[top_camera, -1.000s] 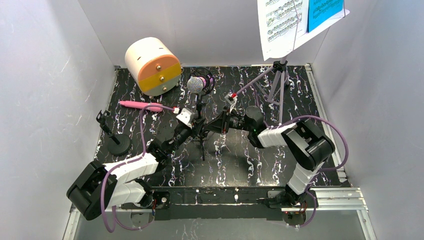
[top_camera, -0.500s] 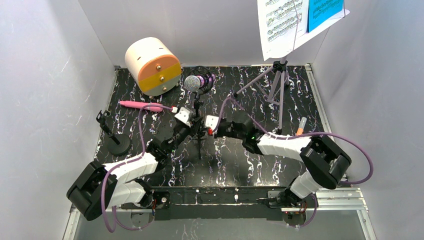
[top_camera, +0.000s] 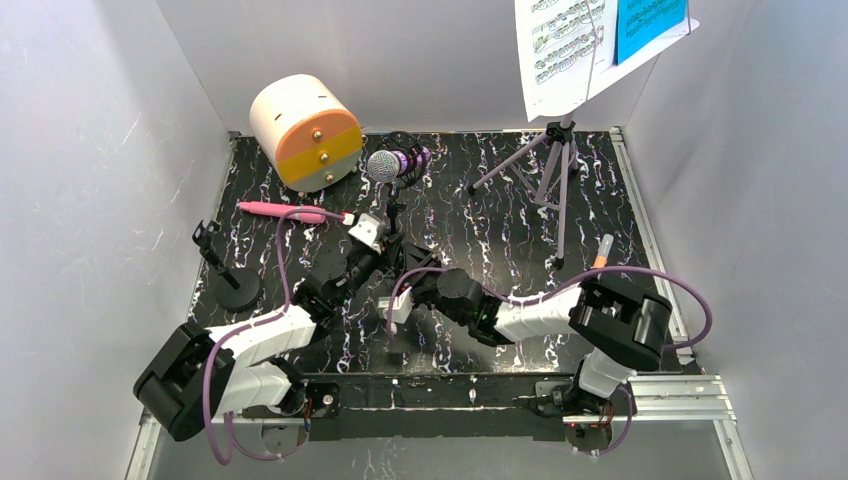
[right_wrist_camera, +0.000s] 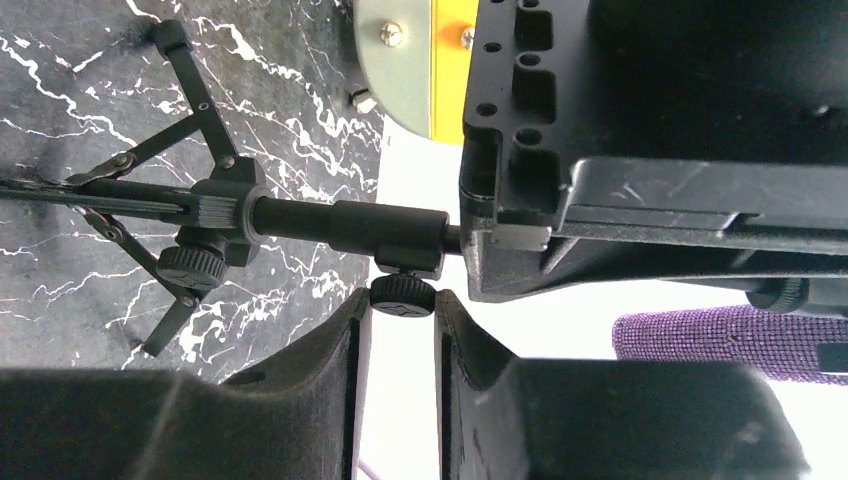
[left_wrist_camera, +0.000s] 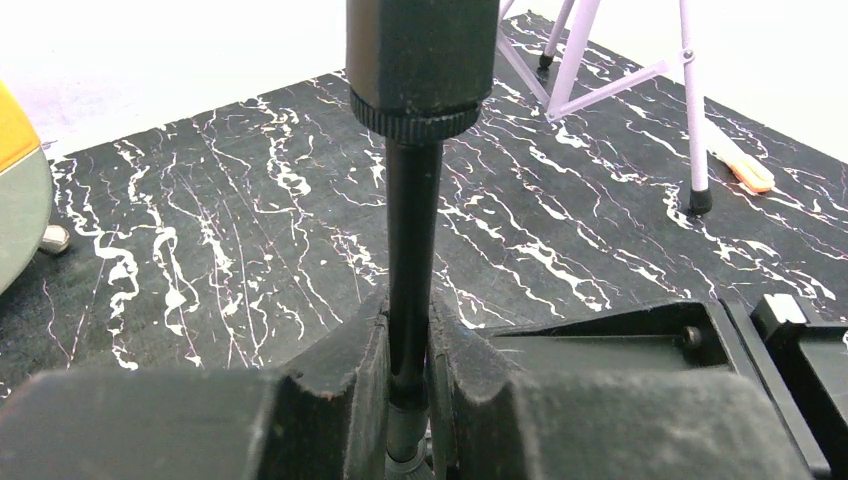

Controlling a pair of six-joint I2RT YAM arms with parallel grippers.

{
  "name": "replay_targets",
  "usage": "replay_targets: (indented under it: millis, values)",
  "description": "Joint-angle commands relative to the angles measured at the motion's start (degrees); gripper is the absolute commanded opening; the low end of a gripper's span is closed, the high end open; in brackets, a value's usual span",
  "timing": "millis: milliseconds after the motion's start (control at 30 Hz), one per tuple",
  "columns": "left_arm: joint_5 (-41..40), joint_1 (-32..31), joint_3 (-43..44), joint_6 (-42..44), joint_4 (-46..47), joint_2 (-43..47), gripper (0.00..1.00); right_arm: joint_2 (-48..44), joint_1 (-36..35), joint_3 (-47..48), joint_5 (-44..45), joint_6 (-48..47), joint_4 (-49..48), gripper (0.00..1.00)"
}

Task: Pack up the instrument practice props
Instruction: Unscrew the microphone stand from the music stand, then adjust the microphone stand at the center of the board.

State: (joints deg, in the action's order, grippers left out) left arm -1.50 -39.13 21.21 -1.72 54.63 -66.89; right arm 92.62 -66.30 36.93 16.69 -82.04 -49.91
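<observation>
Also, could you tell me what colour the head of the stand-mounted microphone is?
The microphone head is silver-grey mesh, best seen in the top external view.

The right arm has twisted a long way. A second ago it was stretched out over the middle of the bench (top_camera: pixel 480 230). Now it's still reaching in over the middle. The right end effector (right_wrist_camera: pixel 403 305) is at the foot end of the mic tripod (right_wrist_camera: pixel 300 222), with a finger on either side of the little knob (right_wrist_camera: pixel 402 295). With that arm moved off, an orange-tipped stick (top_camera: pixel 603 250) shows on the right side. The purple microphone (top_camera: pixel 385 165) has also nudged slightly left.
</observation>
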Motion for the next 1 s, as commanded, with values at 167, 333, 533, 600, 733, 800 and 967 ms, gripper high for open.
replay_targets:
  millis: [167, 333, 533, 600, 733, 800, 967]
  values:
    - [4.75, -1.65, -0.38, -1.65, -0.49, 0.78, 0.00, -5.19, -0.88, 0.95, -1.56, 19.95, 5.57, 0.50]
    - [5.07, -1.68, -0.37, -1.55, -0.45, 0.54, 0.00, -12.37, 1.84, 1.50, -9.30, 40.23, 10.85, 0.63]
    - [5.17, -1.68, -0.51, -1.14, -0.40, 0.70, 0.00, -20.13, 7.63, 0.19, -19.45, 60.10, 9.48, 0.67]
    - [5.21, -1.69, -0.47, -1.08, -0.41, 0.63, 0.00, -21.94, 8.84, -0.39, -21.10, 64.70, 6.73, 0.68]
    - [5.46, -1.72, -0.38, -1.01, -0.41, 0.37, 0.00, -23.06, 10.22, 0.22, -22.80, 71.55, 2.47, 0.68]
    - [5.74, -1.73, -0.38, -1.01, -0.40, 0.21, 0.00, -22.25, 10.44, 1.14, -21.76, 74.16, 0.44, 0.68]
    - [6.00, -1.73, -0.38, -1.01, -0.40, 0.25, 0.00, -18.61, 10.53, 3.07, -18.26, 80.46, -4.65, 0.66]
